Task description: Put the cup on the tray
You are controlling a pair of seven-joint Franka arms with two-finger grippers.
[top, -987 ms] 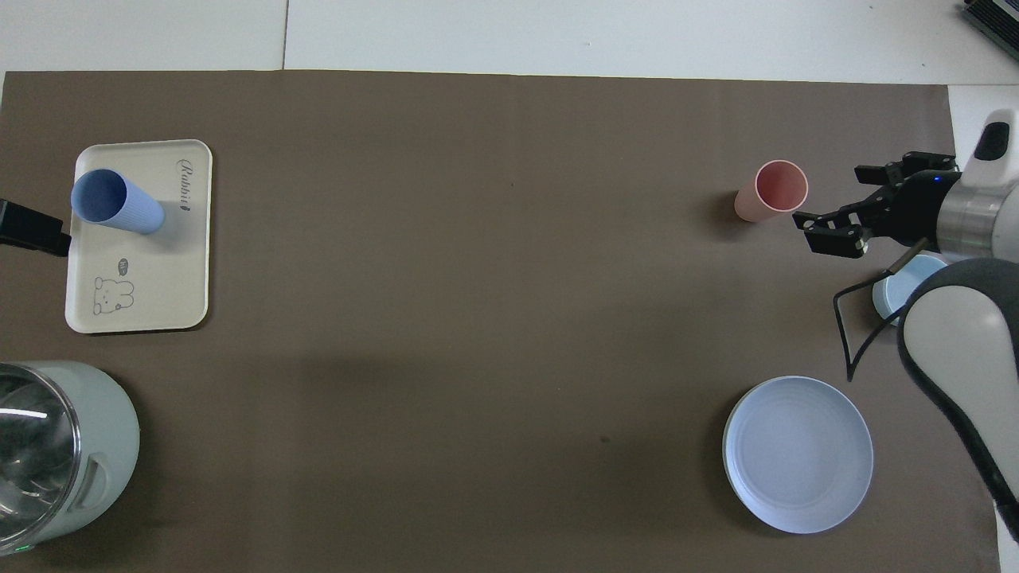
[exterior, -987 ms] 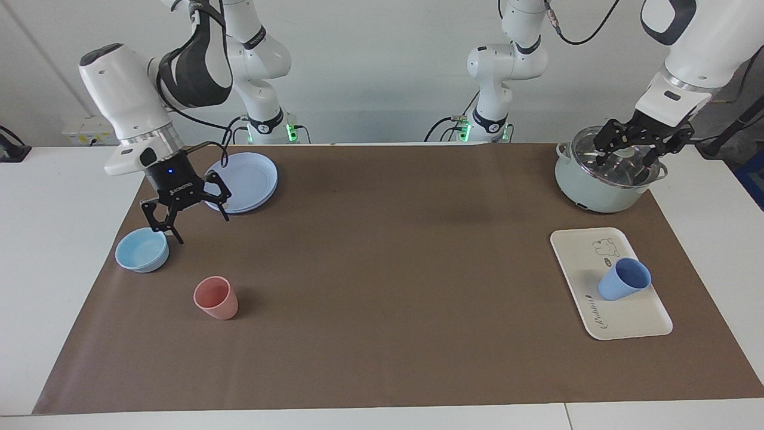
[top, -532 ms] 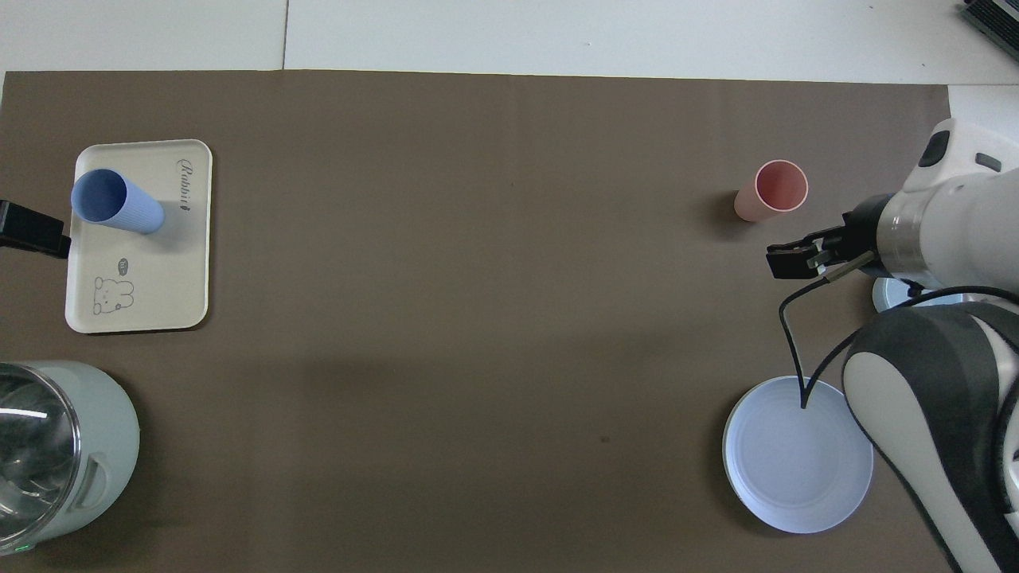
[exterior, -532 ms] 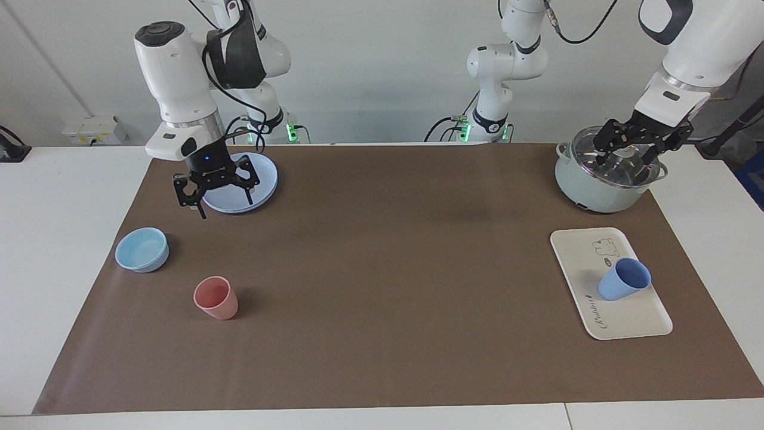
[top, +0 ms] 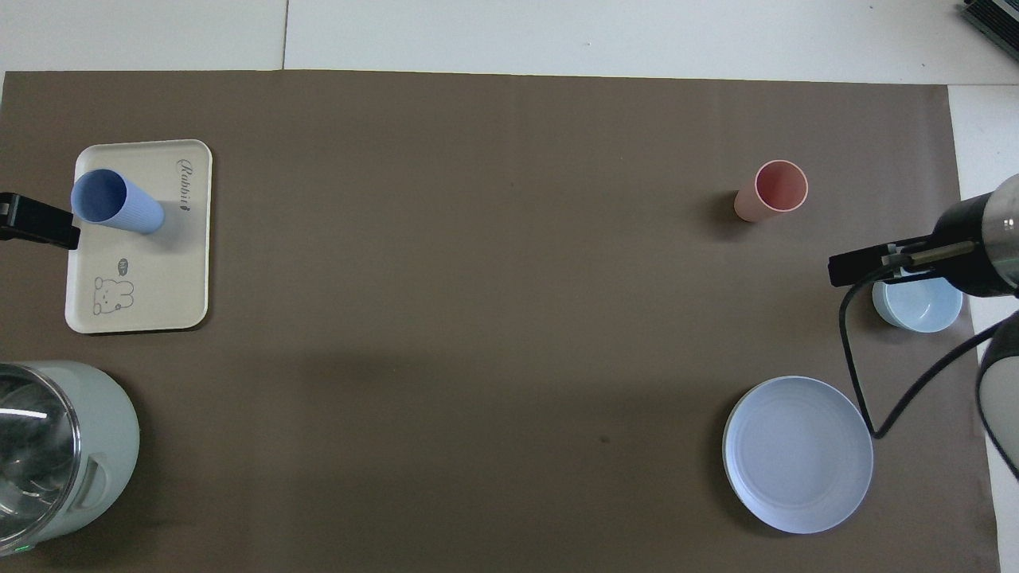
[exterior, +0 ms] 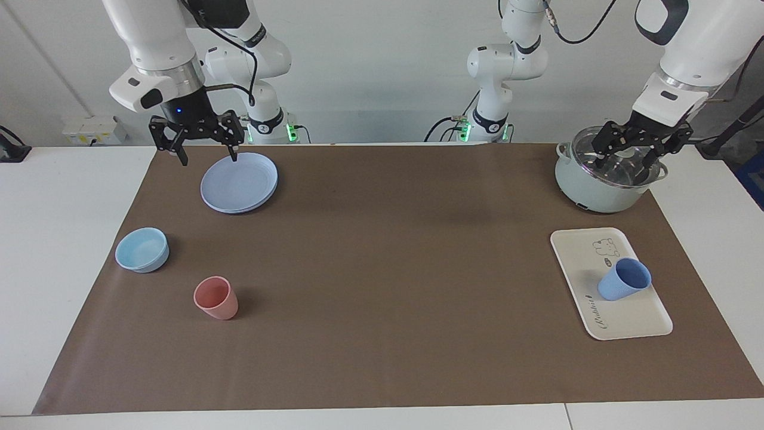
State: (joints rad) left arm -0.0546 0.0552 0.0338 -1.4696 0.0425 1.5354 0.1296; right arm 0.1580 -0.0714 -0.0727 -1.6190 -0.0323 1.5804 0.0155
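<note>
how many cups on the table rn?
2. The periwinkle-blue cup stands on the cream tray at the left arm's end. The salmon-pink cup stands on the brown mat at the right arm's end. None looks hidden.

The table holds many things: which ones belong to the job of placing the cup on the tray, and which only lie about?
Job: blue cup, standing on the cream tray.

Lying about: pink cup, light-blue bowl, round plate, pot.

White bench (exterior: 54,251) with a brown mat (exterior: 388,286) covering most of its top. Plain pale wall (exterior: 370,71) above the bench's edge. White socket box (exterior: 92,128) low on that wall, just above the bench.
</note>
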